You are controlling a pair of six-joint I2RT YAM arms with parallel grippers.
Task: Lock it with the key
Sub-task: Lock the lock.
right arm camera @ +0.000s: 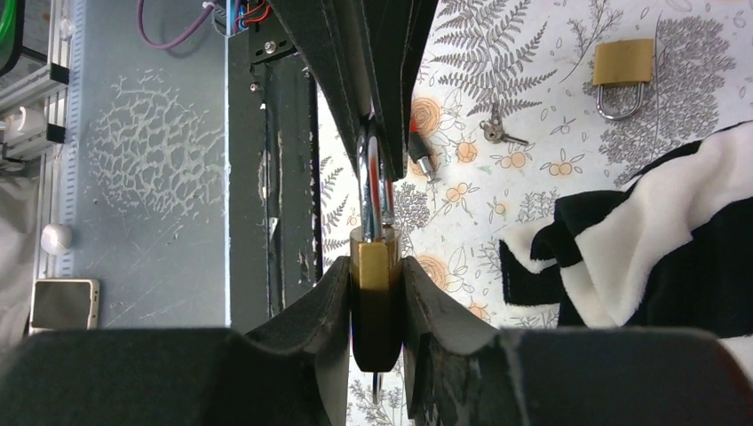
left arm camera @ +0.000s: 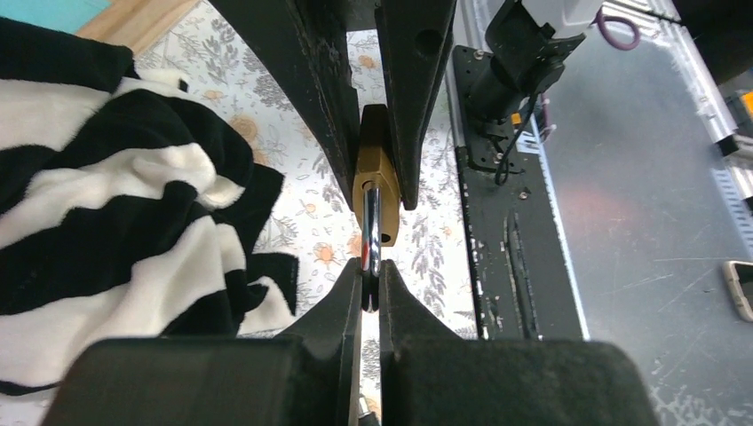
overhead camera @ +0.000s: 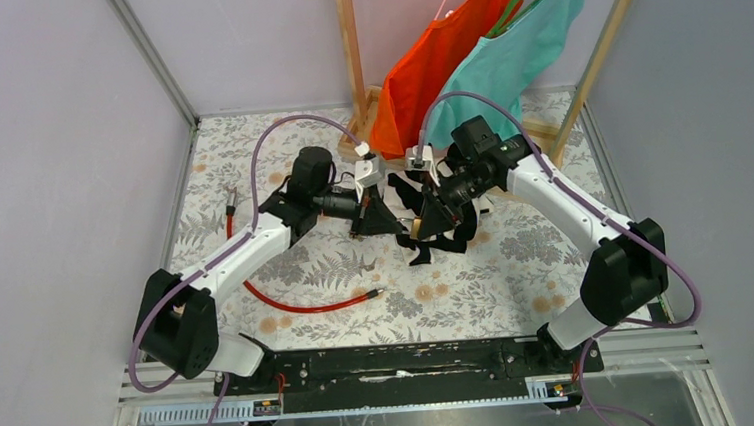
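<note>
Robotics lab test cell, grey partition walls [overhead camera: 43,146], aluminium frame [overhead camera: 154,60], arms [overhead camera: 245,252] bolted to black baseplate [overhead camera: 413,361]

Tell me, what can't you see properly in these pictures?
- Right wrist view: the right fingers wrap the held brass padlock, hiding its keyhole; the key on the table is too tiny for detail.
- Left wrist view: the left fingers hide the shackle's top.
- Top view: the padlock is a speck between the fingers; the key is too small to find.
</note>
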